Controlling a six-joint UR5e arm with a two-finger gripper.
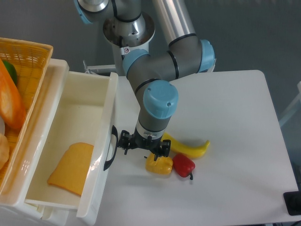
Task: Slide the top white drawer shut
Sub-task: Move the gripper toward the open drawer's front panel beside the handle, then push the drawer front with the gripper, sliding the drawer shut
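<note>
**Gripper at the drawer front, drawer pulled well out**

From my fixed camera I see the top white drawer [89, 117] standing far out of the cabinet at the left of the table [235, 117]. Its flat front runs down the frame from upper middle to lower left, with the curved black handle [109, 147] on the outer face. Inside the tray lies one flat orange-yellow slice [70, 168], toward the front end.

The gripper [141, 145] hangs from the wrist just right of the drawer front, level with the handle. Its left-hand end sits right beside the handle; I cannot tell whether they touch. The fingers point down toward the table and the jaws are wide apart. I see nothing held in it.

Just beneath and right of the gripper lie a yellow pepper [159, 165], a red pepper [183, 165] touching it, and a banana [188, 148] behind them.

A yellow wicker basket [28, 52] sits above the cabinet at far left, holding orange and green items.
</note>
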